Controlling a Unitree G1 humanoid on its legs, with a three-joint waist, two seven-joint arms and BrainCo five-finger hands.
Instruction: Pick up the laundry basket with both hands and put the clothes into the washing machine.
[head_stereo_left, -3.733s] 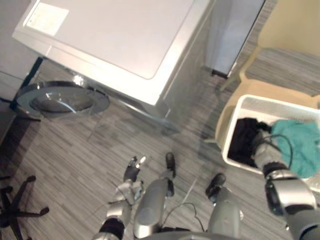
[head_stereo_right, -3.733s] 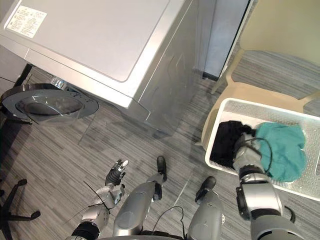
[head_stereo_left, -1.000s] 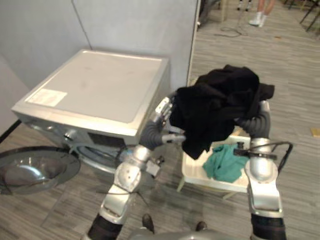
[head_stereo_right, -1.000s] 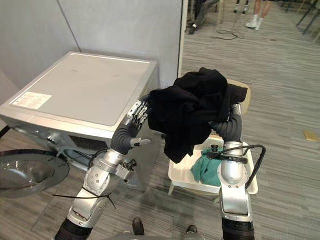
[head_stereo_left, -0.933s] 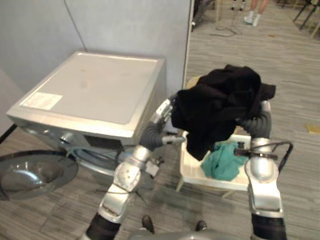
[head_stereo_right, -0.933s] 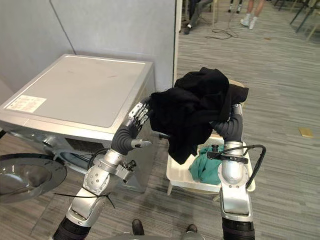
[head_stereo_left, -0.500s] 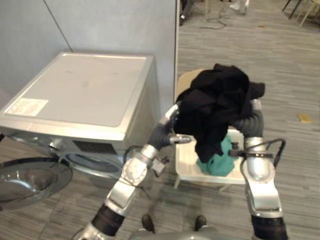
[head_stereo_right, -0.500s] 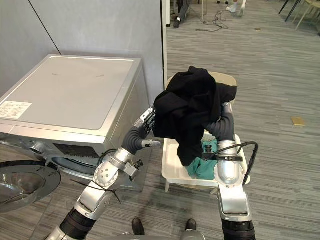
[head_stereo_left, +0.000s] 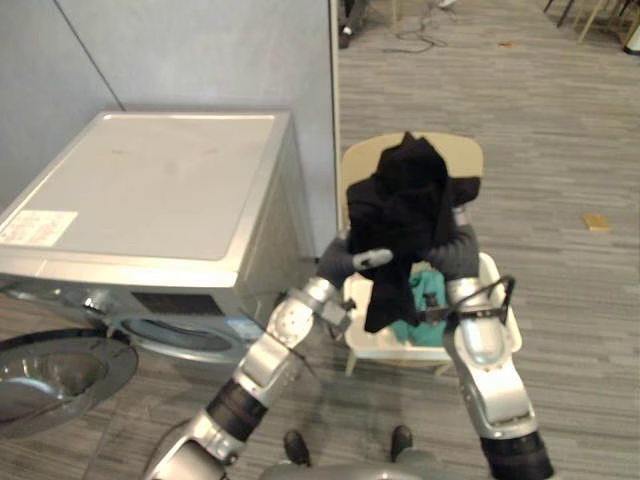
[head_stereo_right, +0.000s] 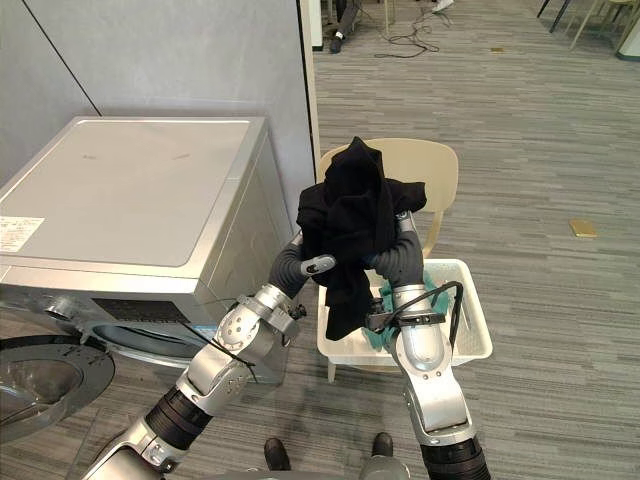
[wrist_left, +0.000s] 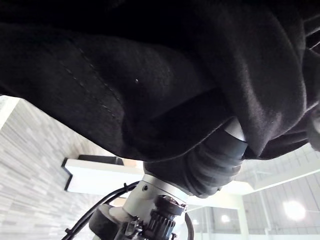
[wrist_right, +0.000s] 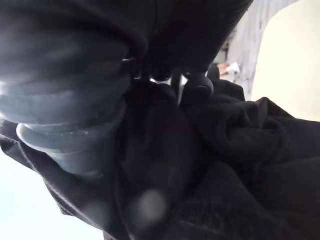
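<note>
A black garment (head_stereo_right: 355, 205) hangs bunched between my two hands, above the white laundry basket (head_stereo_right: 470, 330) that sits on a beige chair (head_stereo_right: 432, 165). My right hand (head_stereo_right: 402, 250) is buried in the cloth from the right, and its dark fingertips (wrist_right: 197, 84) curl into the fabric. My left hand (head_stereo_right: 318, 265) is against the garment's left side, mostly covered by it. A teal garment (head_stereo_left: 430, 297) lies in the basket below. The silver washing machine (head_stereo_right: 130, 200) stands to the left, its round door (head_stereo_right: 40, 375) swung open at the lower left.
A grey partition wall (head_stereo_right: 180, 60) rises behind the machine. Striped grey floor stretches to the right, with a small yellow object (head_stereo_right: 582, 228) on it. A person's legs and shoes (head_stereo_right: 335, 42) show at the far top.
The view has pulled back and shifted. My hands have come closer together, so the black garment is now a narrower bundle hanging just over the basket.
</note>
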